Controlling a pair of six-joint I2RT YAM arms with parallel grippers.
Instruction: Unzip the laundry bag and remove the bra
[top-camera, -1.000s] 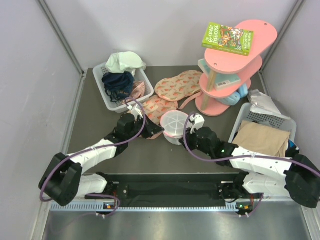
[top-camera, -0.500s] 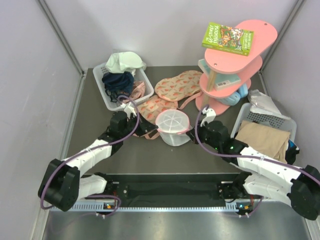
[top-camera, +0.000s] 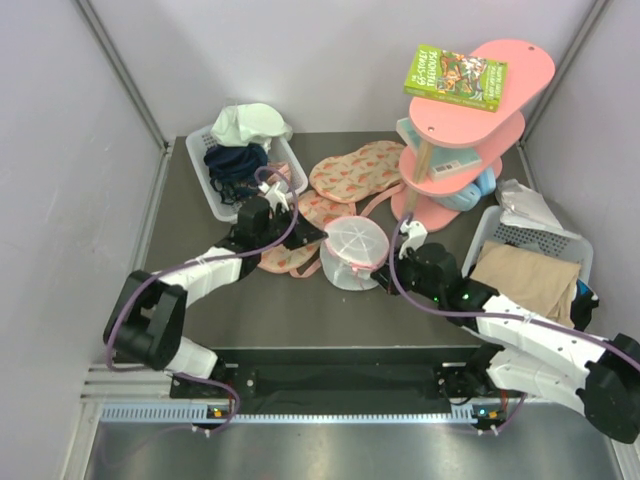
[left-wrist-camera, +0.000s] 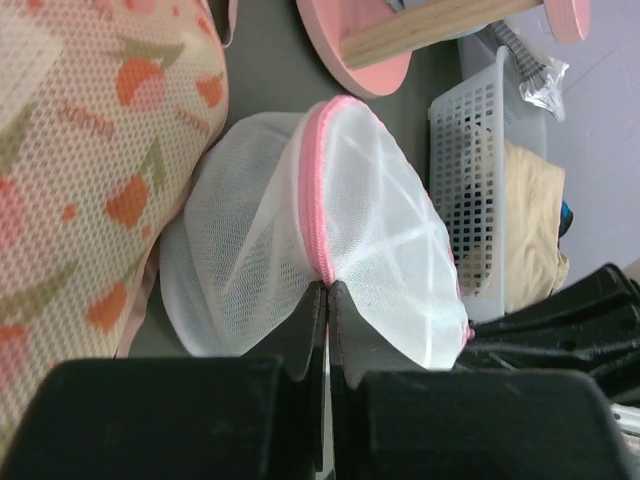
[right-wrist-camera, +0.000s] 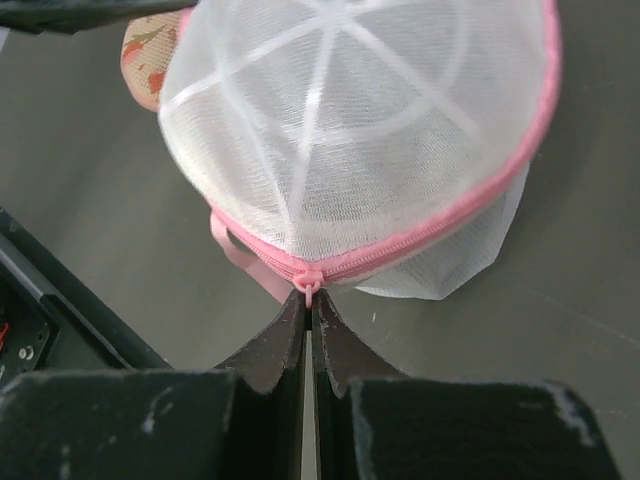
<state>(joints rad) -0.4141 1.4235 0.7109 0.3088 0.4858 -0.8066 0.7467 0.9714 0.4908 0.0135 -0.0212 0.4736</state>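
Bag (top-camera: 353, 248): white mesh dome, mid-worktop (top-camera: 200, 290), between the two hands and against the fruit-print cloth (top-camera: 300, 225); zip appears closed where it shows.
Left hand (left-wrist-camera: 326, 290): pinched tight on the pink trim (left-wrist-camera: 316, 200); judged an anchor, so the bag resists a tug from the far side.
Right hand (right-wrist-camera: 308, 297): closed on the pull (right-wrist-camera: 309, 289) at the opposite edge; placed to draw the slider round the rim.
Bra: not visible; presumably inside the mesh.
Stage: unzipping seemingly at its start; removal not begun.
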